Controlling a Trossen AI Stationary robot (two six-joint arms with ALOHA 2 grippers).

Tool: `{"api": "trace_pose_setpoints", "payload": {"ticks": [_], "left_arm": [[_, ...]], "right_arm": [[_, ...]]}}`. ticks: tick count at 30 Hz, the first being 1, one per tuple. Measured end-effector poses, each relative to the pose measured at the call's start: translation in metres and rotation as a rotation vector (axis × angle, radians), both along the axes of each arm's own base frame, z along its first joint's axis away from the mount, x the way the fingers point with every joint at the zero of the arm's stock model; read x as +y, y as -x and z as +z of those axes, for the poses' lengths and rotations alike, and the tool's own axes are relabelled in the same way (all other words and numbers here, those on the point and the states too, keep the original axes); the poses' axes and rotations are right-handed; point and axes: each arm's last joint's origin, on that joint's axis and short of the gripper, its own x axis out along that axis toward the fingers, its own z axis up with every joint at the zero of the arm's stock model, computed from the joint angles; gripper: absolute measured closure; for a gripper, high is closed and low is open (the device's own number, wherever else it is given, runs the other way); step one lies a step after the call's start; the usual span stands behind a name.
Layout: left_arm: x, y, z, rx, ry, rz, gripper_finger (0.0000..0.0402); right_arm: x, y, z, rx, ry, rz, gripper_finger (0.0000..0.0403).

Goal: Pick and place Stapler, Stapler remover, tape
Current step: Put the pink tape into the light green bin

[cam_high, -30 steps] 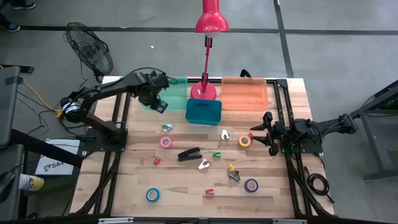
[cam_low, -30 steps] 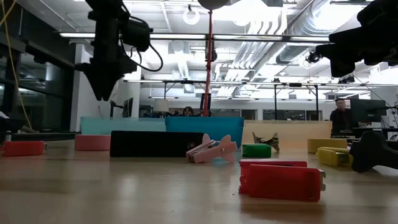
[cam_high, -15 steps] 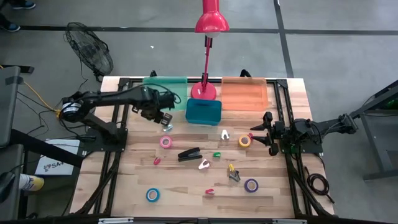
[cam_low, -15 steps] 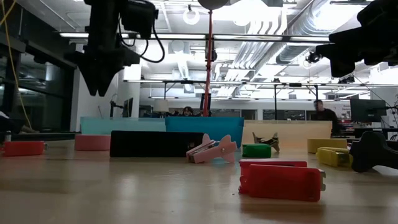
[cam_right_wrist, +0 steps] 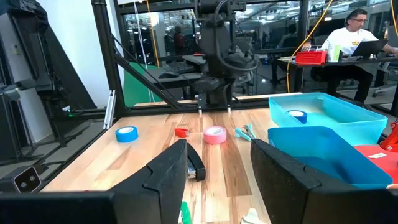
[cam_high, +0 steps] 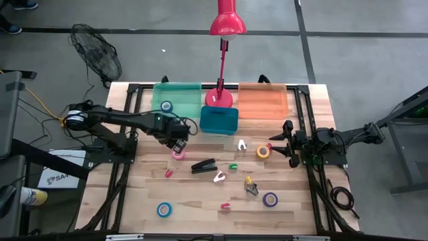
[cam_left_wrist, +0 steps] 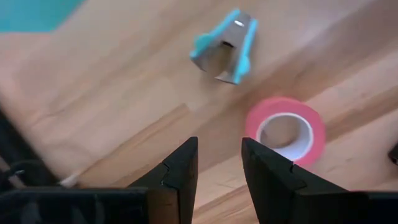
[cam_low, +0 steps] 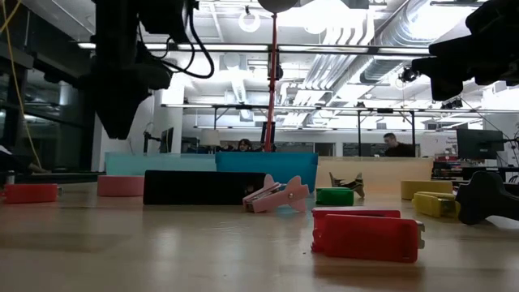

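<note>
Currently: left gripper [cam_left_wrist: 216, 163] empty, fingers slightly parted, near pink tape [cam_left_wrist: 285, 130]. Risk: narrow opening may nudge roll aside. Right gripper [cam_right_wrist: 214, 163] open, idle.

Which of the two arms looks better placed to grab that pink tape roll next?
The left. Its pincer hangs open just above the pink tape roll, while the right pincer waits at the table's far right edge.

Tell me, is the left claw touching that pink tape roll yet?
Apart. In the low view, a gap shows between the open left gripper and the pink tape roll.
</note>
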Motion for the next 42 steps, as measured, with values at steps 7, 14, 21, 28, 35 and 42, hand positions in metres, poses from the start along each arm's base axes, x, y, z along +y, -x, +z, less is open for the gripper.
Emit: {"api": "trace_pose_setpoints", "payload": {"ticks": [7, 14, 21, 28, 35, 42], "left_arm": [[-0.012, -0.006, -0.016, -0.034, 0.015, -0.041, 0.0281], [-0.012, -0.018, -0.033, -0.008, 0.031, -0.049, 0.0260], [-0.013, -0.025, -0.050, 0.042, 0.031, -0.051, 0.0210], [-0.013, -0.029, -0.062, 0.092, 0.044, -0.061, 0.0200], [-0.015, -0.032, -0.069, 0.110, 0.111, -0.084, 0.0225], [-0.015, -0.032, -0.069, 0.112, 0.119, -0.094, 0.0322]], "right_arm": [[0.000, 0.000, 0.000, -0.001, 0.000, 0.000, 0.0233], [0.000, 0.000, 0.000, 0.000, 0.000, 0.000, 0.0233], [0.000, 0.000, 0.000, 0.001, 0.000, 0.000, 0.0233], [0.000, 0.000, 0.000, 0.001, 0.000, 0.000, 0.0233], [0.000, 0.000, 0.000, 0.001, 0.000, 0.000, 0.0233], [0.000, 0.000, 0.000, 0.001, 0.000, 0.000, 0.0233]]}}
